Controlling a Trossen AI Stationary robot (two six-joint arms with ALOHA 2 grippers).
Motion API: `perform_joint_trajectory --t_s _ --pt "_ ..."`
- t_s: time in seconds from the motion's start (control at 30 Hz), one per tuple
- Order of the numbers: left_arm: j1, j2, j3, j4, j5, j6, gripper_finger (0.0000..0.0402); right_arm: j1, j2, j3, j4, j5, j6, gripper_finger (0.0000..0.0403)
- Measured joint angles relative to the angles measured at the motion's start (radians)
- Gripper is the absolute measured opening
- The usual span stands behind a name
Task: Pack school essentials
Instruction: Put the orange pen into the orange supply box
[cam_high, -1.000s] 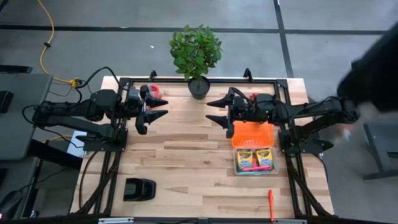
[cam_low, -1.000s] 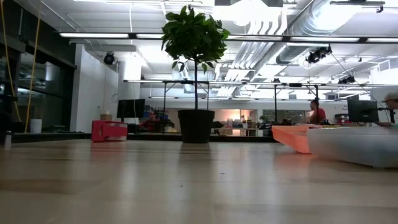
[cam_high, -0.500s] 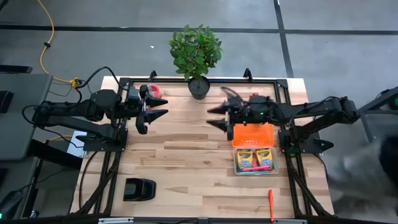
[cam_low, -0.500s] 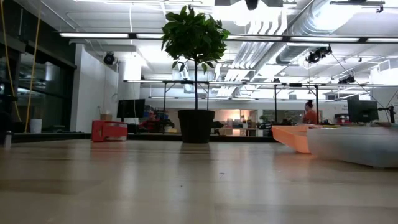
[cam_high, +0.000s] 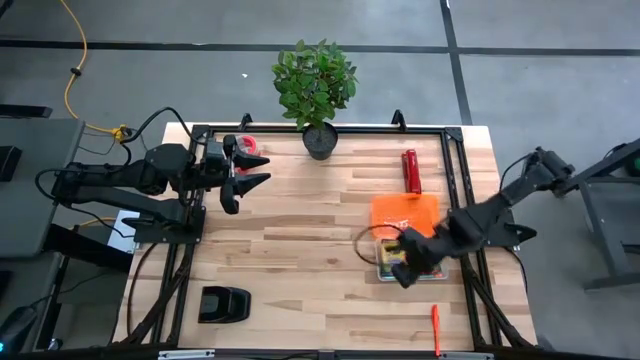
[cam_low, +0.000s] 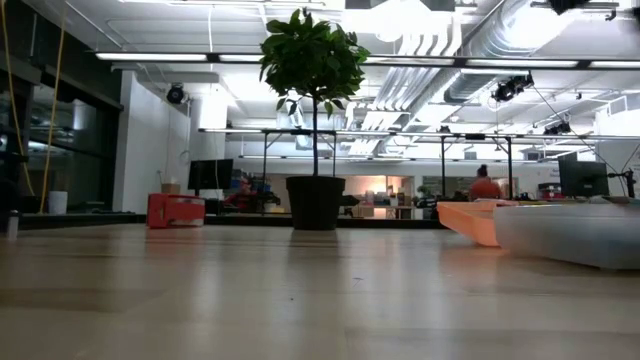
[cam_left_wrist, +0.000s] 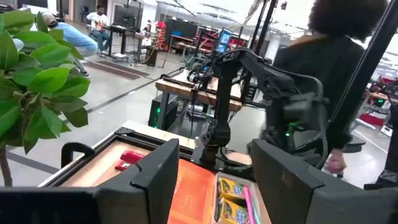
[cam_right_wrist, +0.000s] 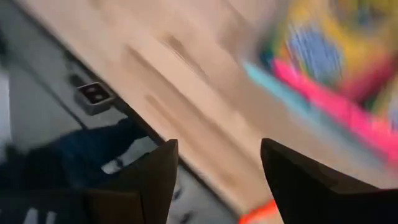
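Two yellow-and-green crayon boxes (cam_high: 392, 250) and a pink marker (cam_left_wrist: 252, 205) lie in a clear container (cam_high: 441, 274) on the table's right side. They show blurred in the right wrist view (cam_right_wrist: 336, 43). A red-orange marker (cam_high: 436, 330) lies flat near the front edge. My right gripper (cam_high: 385, 258) is open over the container's left end and touches nothing. My left gripper (cam_high: 245, 175) is open and empty at the far left. The pen and the eraser do not show.
An orange tray (cam_high: 405, 213) lies just beyond the container. A red cylinder (cam_high: 409, 170) lies beyond the tray. A potted plant (cam_high: 318, 90) stands at the far edge, and a red tape roll (cam_high: 248, 147) lies at the far left. A black object (cam_high: 224, 303) sits near the front left.
My right gripper has swung from beside the plant pot, above the orange tray, toward the table's near edge, and now stands over the clear container, turned about. The red cylinder now shows where the arm was. A person at the table's right has gone out of the high view.
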Motion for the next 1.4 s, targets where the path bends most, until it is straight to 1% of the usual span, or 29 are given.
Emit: perform_joint_trajectory --t_s 0.1,0.17,0.23,0.3,0.5,0.57,0.77,0.97,1.13,1.27,1.4 --pt "0.0 0.0 0.0 0.0 0.0 0.0 0.0188 0.113 0.01 0.0 -0.017 0.003 0.32 0.0222" --pt "0.0 0.0 0.0 0.0 0.0 0.0 0.0188 0.177 0.034 0.0 -0.016 -0.002 0.491 0.0222" --pt "0.0 0.0 0.0 0.0 0.0 0.0 0.0188 0.227 0.074 0.0 0.001 -0.043 0.609 0.0222" --pt "0.0 0.0 0.0 -0.001 0.0 0.0 0.0188 0.265 0.127 0.0 0.031 -0.1 0.661 0.0222" --pt "0.0 0.0 0.0 -0.001 0.0 0.0 0.0188 0.325 0.301 0.0 0.118 -0.277 0.7 0.0222" --pt "0.0 0.0 0.0 -0.001 0.0 0.0 0.0188 0.33 0.346 -0.001 0.14 -0.313 0.699 0.0222" --pt "0.0 0.0 0.0 -0.001 0.0 0.0 0.0188 0.334 0.447 -0.001 0.243 -0.328 0.668 0.0222" --pt "0.0 0.0 0.0 -0.001 0.001 -0.005 0.0188 0.35 0.528 -0.002 0.256 -0.353 0.648 0.0222" --pt "0.0 0.0 0.0 0.0 0.001 -0.007 0.0188 0.373 0.538 -0.002 0.237 -0.372 0.653 0.0222" --pt "0.0 0.0 0.0 0.0 0.001 -0.007 0.0188 0.391 0.538 -0.005 0.253 -0.352 0.648 0.0222" --pt "0.0 0.0 0.0 0.0 0.001 -0.007 0.0188 0.398 0.534 -0.088 0.407 -0.341 0.692 0.0222"
